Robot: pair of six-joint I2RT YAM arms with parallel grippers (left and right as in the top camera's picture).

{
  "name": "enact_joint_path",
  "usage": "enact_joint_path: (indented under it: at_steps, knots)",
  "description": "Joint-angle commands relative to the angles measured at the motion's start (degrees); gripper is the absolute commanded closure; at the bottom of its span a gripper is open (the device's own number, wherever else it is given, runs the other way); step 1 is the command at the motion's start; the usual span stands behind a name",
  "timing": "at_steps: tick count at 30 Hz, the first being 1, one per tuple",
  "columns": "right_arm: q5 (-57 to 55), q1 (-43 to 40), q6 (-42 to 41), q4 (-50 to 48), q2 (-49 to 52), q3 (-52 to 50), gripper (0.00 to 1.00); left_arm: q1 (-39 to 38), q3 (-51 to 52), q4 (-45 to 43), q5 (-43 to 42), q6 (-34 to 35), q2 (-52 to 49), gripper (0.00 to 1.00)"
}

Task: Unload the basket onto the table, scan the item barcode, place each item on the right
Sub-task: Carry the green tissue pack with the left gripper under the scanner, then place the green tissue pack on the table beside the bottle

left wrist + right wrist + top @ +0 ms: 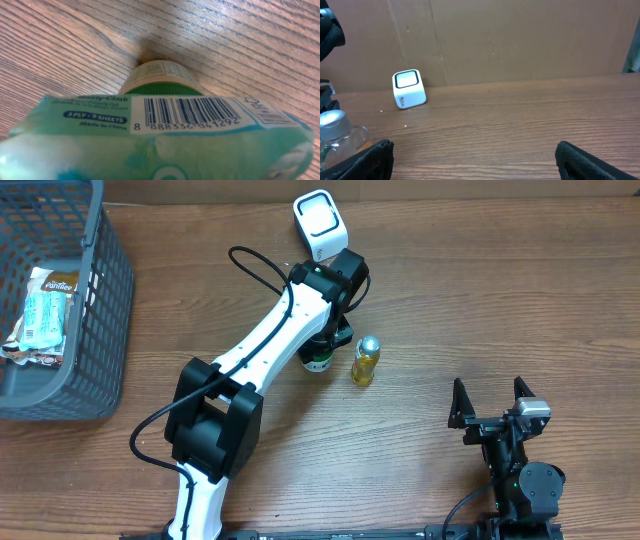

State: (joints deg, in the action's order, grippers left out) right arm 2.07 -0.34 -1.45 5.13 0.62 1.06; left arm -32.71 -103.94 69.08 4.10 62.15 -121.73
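Note:
A green tissue pack (150, 145) fills the bottom of the left wrist view, its white barcode label (192, 112) facing the camera. My left gripper (331, 338) is shut on this pack; its fingers are hidden behind the pack in the wrist view, and the arm covers the pack from overhead. The white scanner (318, 223) stands at the table's back, just beyond the left wrist, and its window shows in the right wrist view as scanner (409, 89). My right gripper (490, 402) rests open near the front right, nothing between its fingers (580, 159).
A green-lidded jar (162, 80) stands on the table under the pack, the same jar (318, 361) beside a yellow bottle (366, 361) with a silver cap. A grey basket (112, 290) at the far left holds snack packets (45, 315). A black cable (255, 265) loops near the left arm.

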Motion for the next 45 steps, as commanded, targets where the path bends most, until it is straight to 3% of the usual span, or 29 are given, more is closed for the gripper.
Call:
enact_joint_path:
  at_steps: [1, 5, 13, 18, 29, 36, 39, 45]
  knots:
    - [-0.7, 0.2, 0.2, -0.3, -0.4, -0.6, 0.0, -0.3, 0.3, -0.2, 0.3, 1.4, 1.1, 0.63]
    - [-0.7, 0.2, 0.2, -0.3, -0.4, -0.6, 0.0, -0.6, 0.4, -0.2, 0.3, 1.4, 1.1, 0.57]
    - [-0.7, 0.2, 0.2, -0.3, -0.4, -0.6, 0.0, -1.9, 0.7, -0.5, 0.6, 1.4, 1.1, 0.54]
    - [-0.7, 0.2, 0.2, -0.3, -0.4, -0.6, 0.0, -1.9, 0.7, -0.5, 0.8, 1.3, 1.1, 0.26]
    - [-0.7, 0.2, 0.2, -0.3, -0.4, -0.6, 0.0, -1.3, 0.5, -0.6, 0.7, -1.1, 1.3, 0.13]
    - [-0.7, 0.2, 0.2, -0.3, -0.4, -0.6, 0.0, 3.8, -5.9, 0.7, -0.2, -13.1, 1.6, 0.01]
    - [-0.7, 0.2, 0.2, -0.3, -0.4, -0.6, 0.0, 6.1, -9.6, 2.4, -0.7, -18.9, 1.6, 0.0]
    - [-0.7, 0.2, 0.2, -0.3, -0.4, -0.6, 0.0, 10.4, -18.9, 9.0, -1.6, -38.1, 1.7, 0.0]
